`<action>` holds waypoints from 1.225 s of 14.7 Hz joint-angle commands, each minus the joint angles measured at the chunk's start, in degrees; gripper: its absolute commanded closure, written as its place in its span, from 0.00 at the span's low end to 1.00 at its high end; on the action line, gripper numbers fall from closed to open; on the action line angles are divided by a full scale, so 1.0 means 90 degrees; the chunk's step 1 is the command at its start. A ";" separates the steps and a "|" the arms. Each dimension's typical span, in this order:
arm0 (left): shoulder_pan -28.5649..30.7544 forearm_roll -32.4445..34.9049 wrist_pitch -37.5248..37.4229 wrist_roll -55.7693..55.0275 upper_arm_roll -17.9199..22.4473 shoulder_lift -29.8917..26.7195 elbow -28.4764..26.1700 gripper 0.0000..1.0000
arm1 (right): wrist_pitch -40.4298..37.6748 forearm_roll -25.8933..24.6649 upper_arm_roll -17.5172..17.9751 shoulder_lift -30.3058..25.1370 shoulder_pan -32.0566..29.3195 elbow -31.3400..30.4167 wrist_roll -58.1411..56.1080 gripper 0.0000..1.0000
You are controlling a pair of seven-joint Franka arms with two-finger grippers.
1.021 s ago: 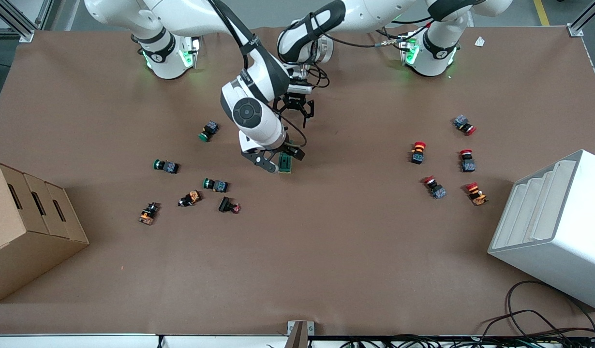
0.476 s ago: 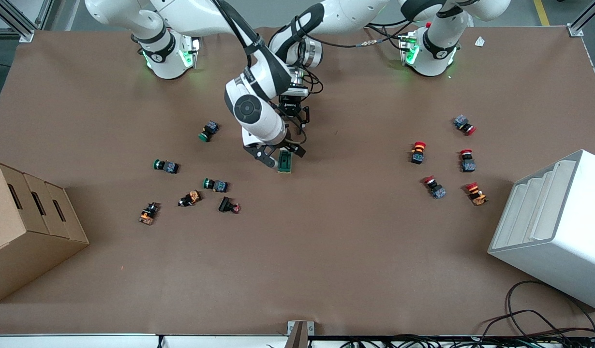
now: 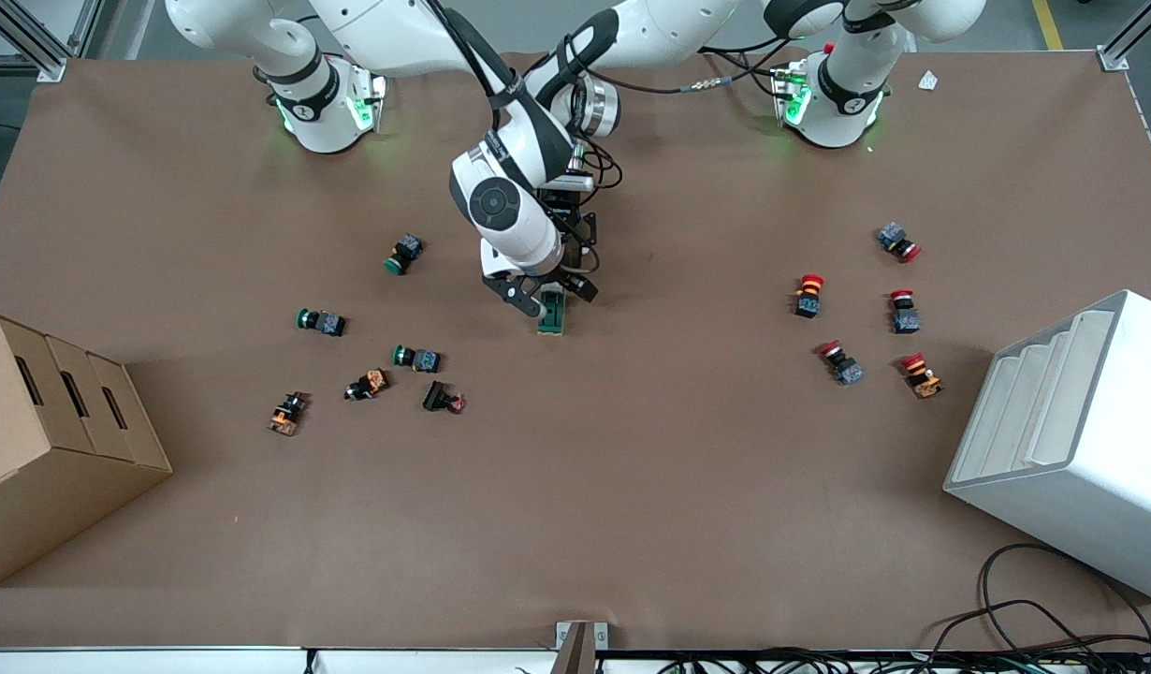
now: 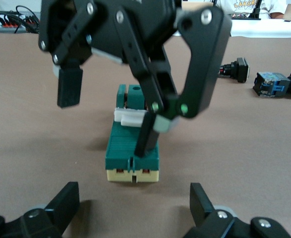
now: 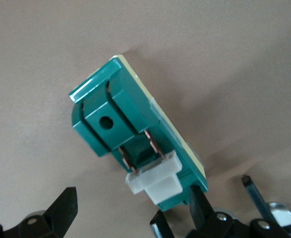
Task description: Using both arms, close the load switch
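The load switch point(image 3: 554, 314) is a dark green block with a cream base, lying on the brown table near its middle. It also shows in the left wrist view point(image 4: 133, 148) and the right wrist view point(image 5: 128, 119), with its white lever point(image 5: 156, 182) raised. My right gripper point(image 3: 546, 298) is open and low over the switch. One of its fingers point(image 4: 146, 136) rests on the switch by the lever, and the other hangs beside it. My left gripper point(image 3: 575, 239) is open, low over the table, just short of the switch's cream end point(image 4: 133, 174).
Green and orange push buttons point(image 3: 416, 358) lie scattered toward the right arm's end. Red push buttons point(image 3: 808, 295) lie toward the left arm's end. A cardboard box point(image 3: 51, 440) and a white bin point(image 3: 1071, 440) stand at the table's two ends.
The left gripper has come down closer to the switch. The right arm has shifted a little toward the left arm's end, with its gripper staying over the switch. The switch has barely moved.
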 commanded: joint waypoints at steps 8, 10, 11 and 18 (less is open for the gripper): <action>-0.0170 0.0405 -0.0213 -0.0089 0.0275 0.0170 0.0132 0.01 | 0.0019 0.0309 -0.0109 -0.0035 -0.0142 0.0410 0.0025 0.00; -0.0170 0.0395 -0.0213 -0.0089 0.0275 0.0170 0.0132 0.01 | -0.0030 0.0299 -0.0109 -0.0045 -0.0289 0.0557 -0.0053 0.00; -0.0170 0.0405 -0.0213 -0.0089 0.0275 0.0180 0.0132 0.01 | -0.0049 0.0270 -0.0109 -0.0045 -0.0328 0.0557 -0.0072 0.00; -0.0170 0.0405 -0.0213 -0.0089 0.0294 0.0180 0.0122 0.01 | -0.0079 0.0211 -0.0129 -0.0026 -0.0396 0.0567 -0.0248 0.00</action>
